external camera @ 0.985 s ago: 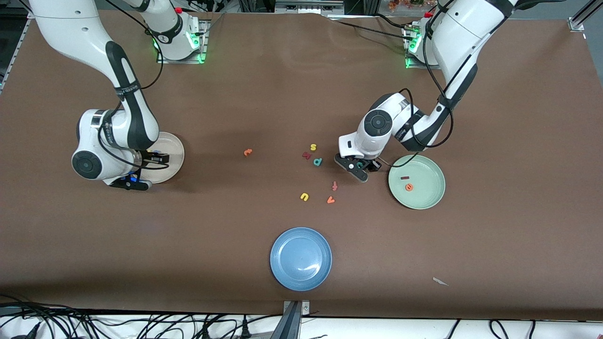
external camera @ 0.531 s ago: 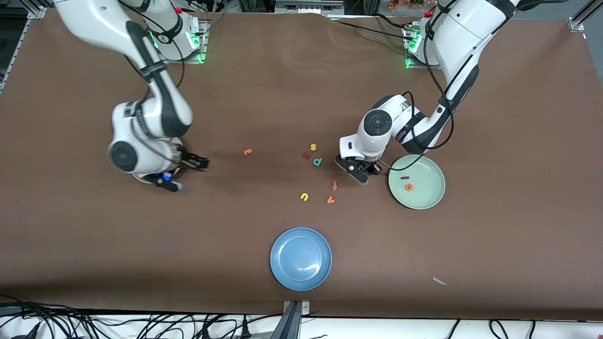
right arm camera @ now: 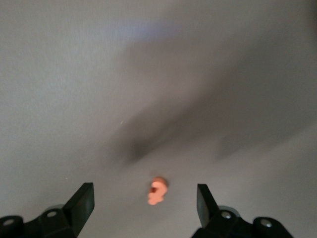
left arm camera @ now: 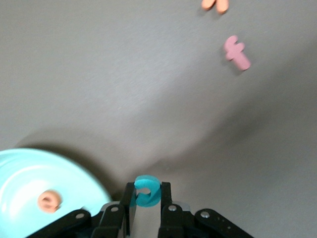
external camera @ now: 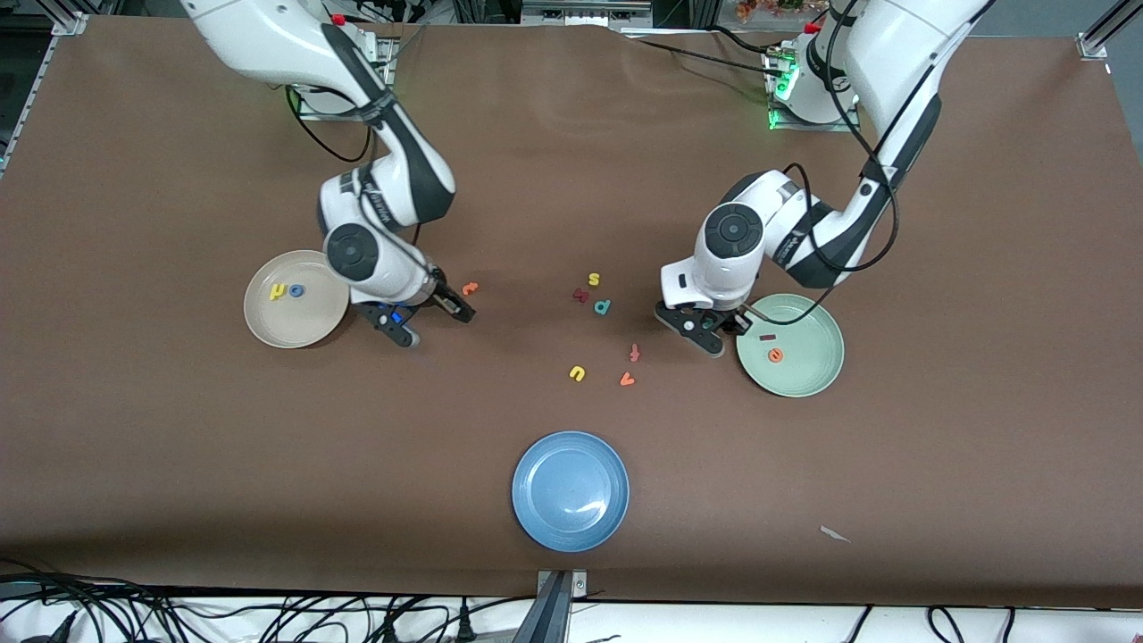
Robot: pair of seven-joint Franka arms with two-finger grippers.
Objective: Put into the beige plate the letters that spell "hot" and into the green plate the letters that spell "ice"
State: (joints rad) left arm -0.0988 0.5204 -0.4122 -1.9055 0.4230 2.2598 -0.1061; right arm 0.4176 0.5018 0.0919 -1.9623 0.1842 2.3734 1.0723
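A blue plate [external camera: 570, 490] sits nearest the camera. Farther back, toward the left arm's end, the green plate [external camera: 808, 368] holds a dark red i [external camera: 767, 338] and an orange e [external camera: 776, 355]. Beside its rim, the left gripper [external camera: 717, 332] pinches a teal c [left arm camera: 146, 191]. Toward the right arm's end, the beige plate [external camera: 268, 326] holds a yellow h [external camera: 278, 291] and a blue o [external camera: 296, 289]. The right gripper [external camera: 435, 320], fingers wide and empty, hangs by the orange t [external camera: 470, 288].

Right gripper [external camera: 434, 314] left beige plate [external camera: 268, 326], now beside orange t [external camera: 471, 288]; left gripper [external camera: 725, 332] carried teal c [left arm camera: 146, 190] toward green plate [external camera: 817, 375]
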